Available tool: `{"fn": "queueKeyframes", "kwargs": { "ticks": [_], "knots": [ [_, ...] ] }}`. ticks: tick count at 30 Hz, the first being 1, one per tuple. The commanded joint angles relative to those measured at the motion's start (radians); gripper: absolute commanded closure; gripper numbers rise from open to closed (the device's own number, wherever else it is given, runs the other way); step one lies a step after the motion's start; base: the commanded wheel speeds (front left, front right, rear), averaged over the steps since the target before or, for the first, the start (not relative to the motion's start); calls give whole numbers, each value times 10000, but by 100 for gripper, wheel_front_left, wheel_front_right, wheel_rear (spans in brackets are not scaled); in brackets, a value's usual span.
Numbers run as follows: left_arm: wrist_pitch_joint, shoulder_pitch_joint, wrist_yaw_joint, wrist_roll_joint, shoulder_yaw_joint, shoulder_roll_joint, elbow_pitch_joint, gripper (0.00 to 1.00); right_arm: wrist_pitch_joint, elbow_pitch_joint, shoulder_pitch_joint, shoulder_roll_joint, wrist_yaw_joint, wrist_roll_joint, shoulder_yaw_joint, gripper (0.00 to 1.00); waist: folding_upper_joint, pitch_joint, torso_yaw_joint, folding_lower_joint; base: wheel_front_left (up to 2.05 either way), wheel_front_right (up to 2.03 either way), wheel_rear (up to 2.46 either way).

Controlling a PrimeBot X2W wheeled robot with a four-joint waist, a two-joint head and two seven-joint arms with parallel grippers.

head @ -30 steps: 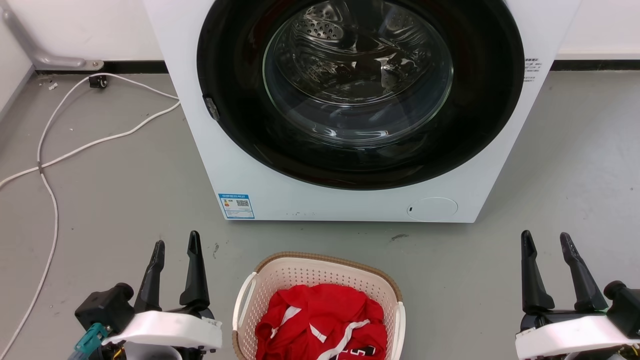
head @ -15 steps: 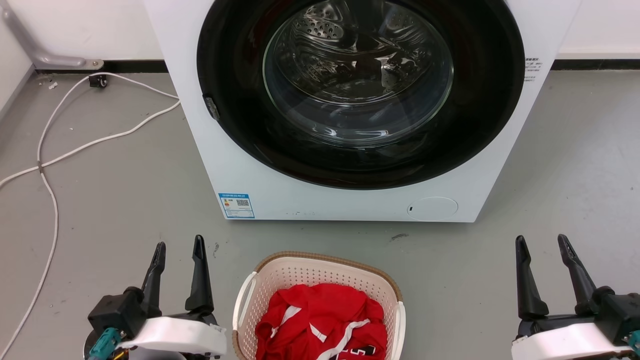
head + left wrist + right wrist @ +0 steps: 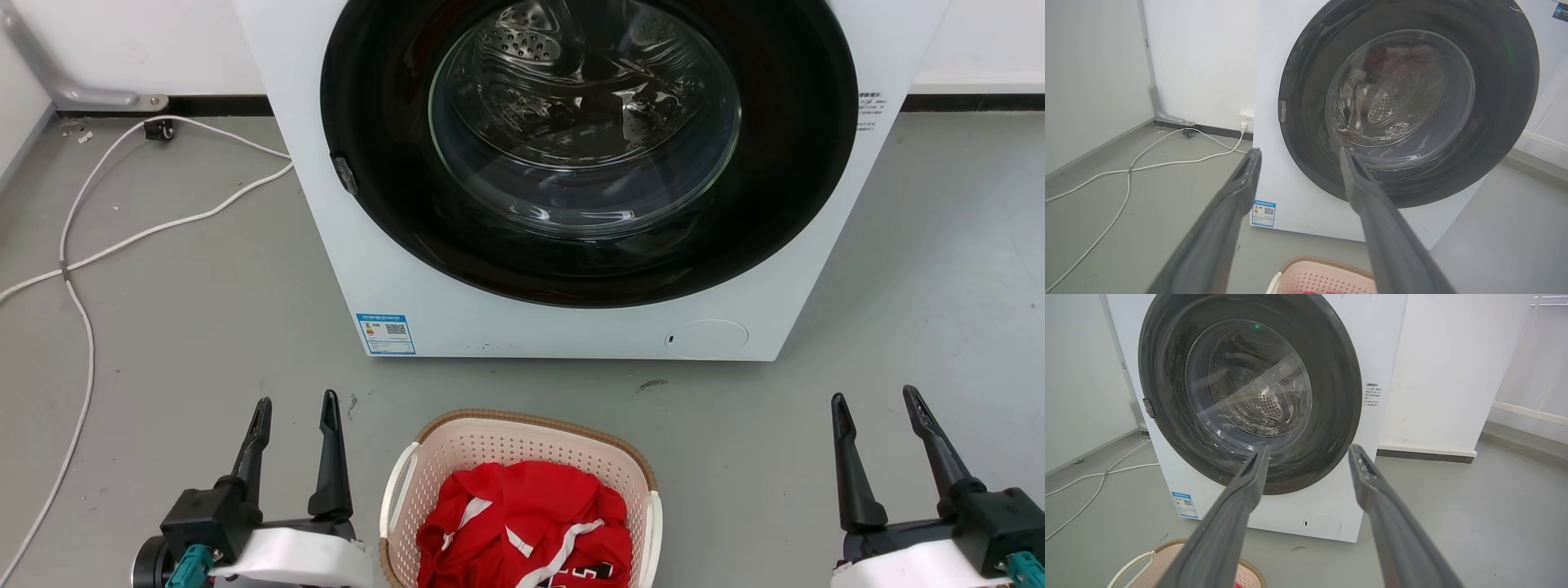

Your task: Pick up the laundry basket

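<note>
The laundry basket [image 3: 522,445] stands on the grey floor at the bottom middle of the head view, cream-white and perforated with a brown rim and white side handles, holding a red garment [image 3: 526,523]. My left gripper [image 3: 295,402] is open just left of the basket, its fingers pointing toward the washer. Far to the basket's right, my right gripper [image 3: 875,396] is open too, with nothing between its fingers. The basket's far rim [image 3: 1323,265] shows at the bottom of the left wrist view below the left gripper [image 3: 1298,152]. Its handle [image 3: 1133,565] appears lower left in the right wrist view, beside the right gripper [image 3: 1308,448].
A white front-loading washing machine [image 3: 457,310] with a shut round dark door [image 3: 588,147] stands right behind the basket. White cables [image 3: 82,269] trail over the floor at the left. A white wall [image 3: 1445,375] rises to the washer's right.
Both grippers have slid lower in the head view, toward me, the left edging toward the basket and the right shifting slightly left. The basket has not moved.
</note>
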Motion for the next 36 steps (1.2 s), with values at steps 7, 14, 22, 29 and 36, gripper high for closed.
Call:
{"fn": "queueKeyframes", "kwargs": {
  "ticks": [7, 14, 22, 29, 36],
  "knots": [
    [-192, 146, 95, 597, -6, 21, -87, 0, -182, -166, 144, 9, -3, -620, 7, 0, 0, 20, -8, 0, 0, 0, 0],
    [-187, 161, 137, 613, -24, 21, -75, 0, -185, -147, 146, 9, -3, -515, -1, 0, 0, 30, -8, 0, 0, 0, 0],
    [-187, 180, 151, 601, -22, 21, -41, 0, -185, -121, 149, 9, -3, -482, -2, 0, 0, 38, -15, 0, 0, 0, 0],
    [-187, 175, 175, 576, -29, 21, -19, 0, -185, -148, 150, 9, -3, -494, -7, 0, 0, 58, -9, 0, 0, 0, 0],
    [-187, -83, 104, 551, 77, 21, 110, 0, -183, -77, -69, 9, -3, -521, 63, 0, 0, 269, -45, 0, 0, 0, 0]
  ]
}}
